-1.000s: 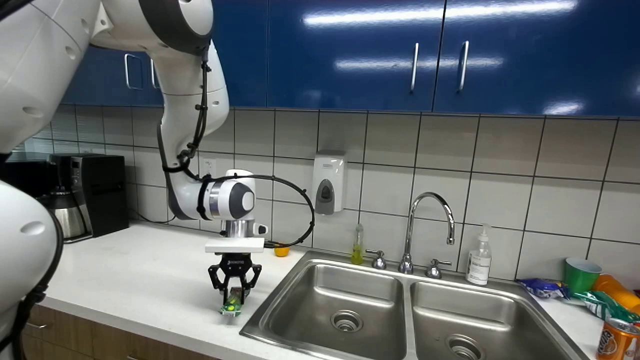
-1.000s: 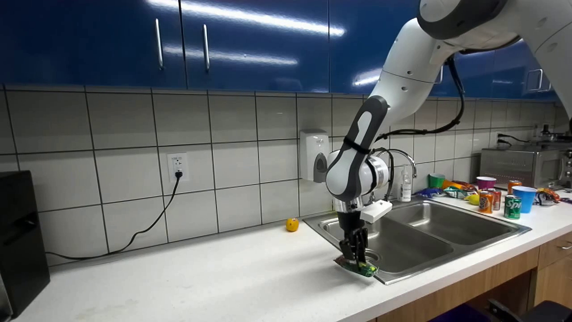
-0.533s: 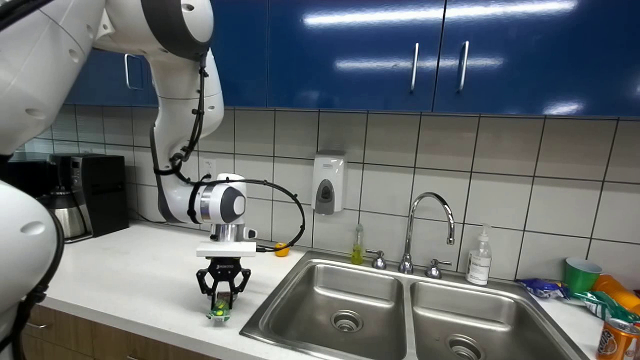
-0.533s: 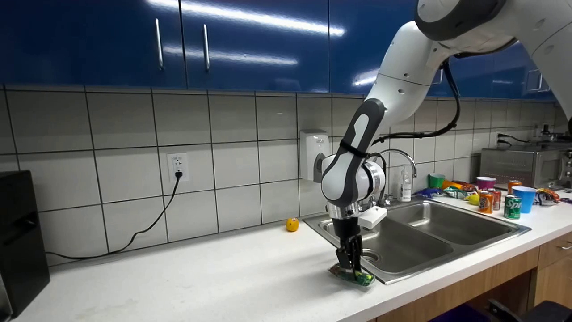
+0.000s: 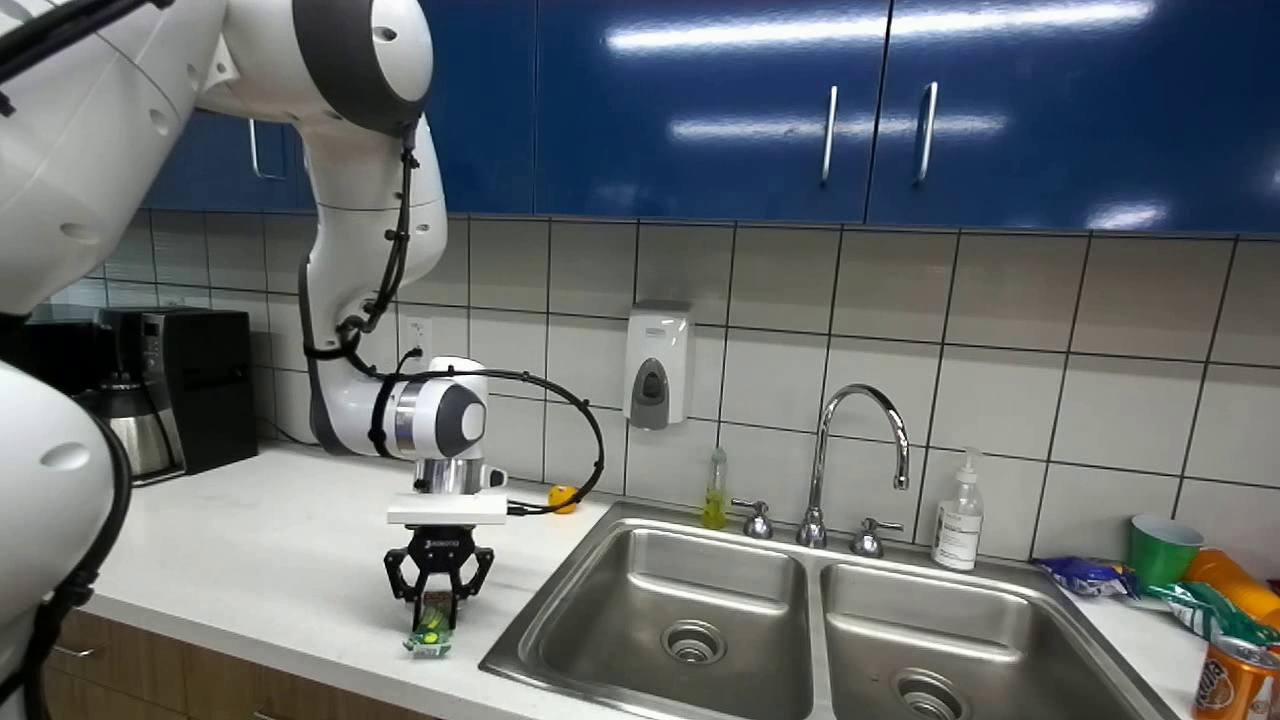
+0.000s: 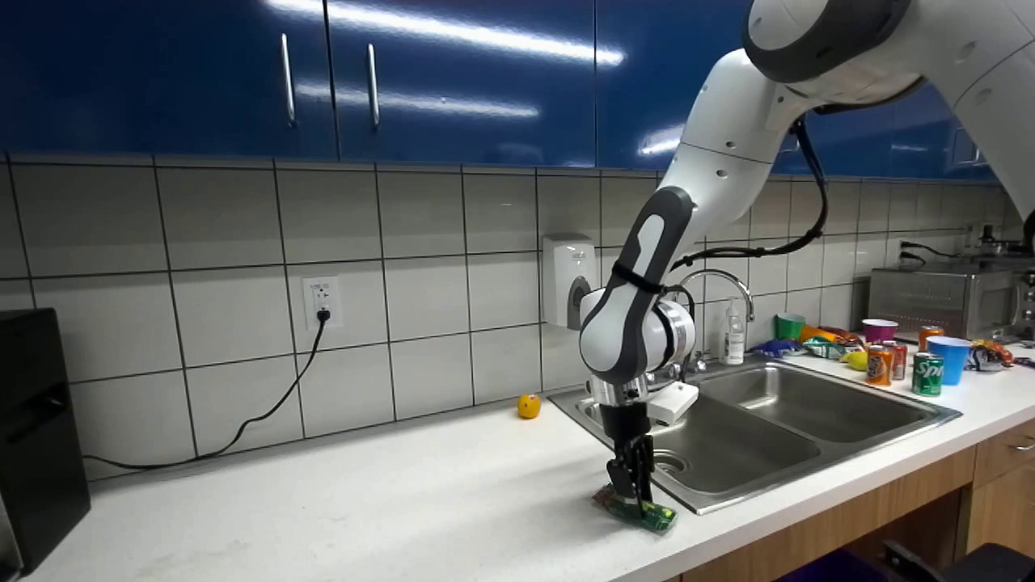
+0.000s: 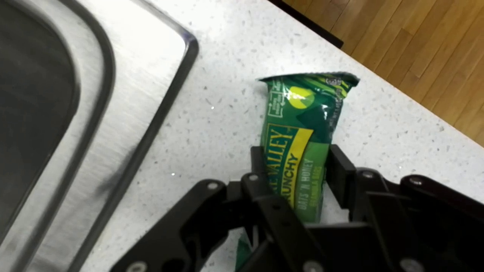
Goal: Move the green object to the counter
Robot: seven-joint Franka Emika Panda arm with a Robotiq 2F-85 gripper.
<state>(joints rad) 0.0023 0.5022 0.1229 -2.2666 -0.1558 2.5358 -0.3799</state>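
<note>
The green object is a granola bar in a green and yellow wrapper. In the wrist view the bar (image 7: pixel 302 117) lies between the two black pads, which touch its sides. My gripper (image 7: pixel 295 158) is shut on it near its middle; the near end is partly hidden by the gripper. In both exterior views the gripper (image 5: pixel 436 610) (image 6: pixel 643 499) points down, with the bar (image 5: pixel 430 642) (image 6: pixel 647 517) at its tips. The bar is at the level of the white counter (image 5: pixel 300 560); whether it fully rests on it I cannot tell.
The steel sink's rim (image 5: pixel 558 590) is close beside the bar and also shows in the wrist view (image 7: pixel 147 60). The counter's front edge is near the bar's far end. A small orange fruit (image 6: pixel 529 406) stands by the wall. Cans (image 6: pixel 927 374) and cups stand beyond the sink.
In an exterior view the gripper and bar have moved away from the sink, then lower, down to the counter. The jaws keep about the same width around the bar.
</note>
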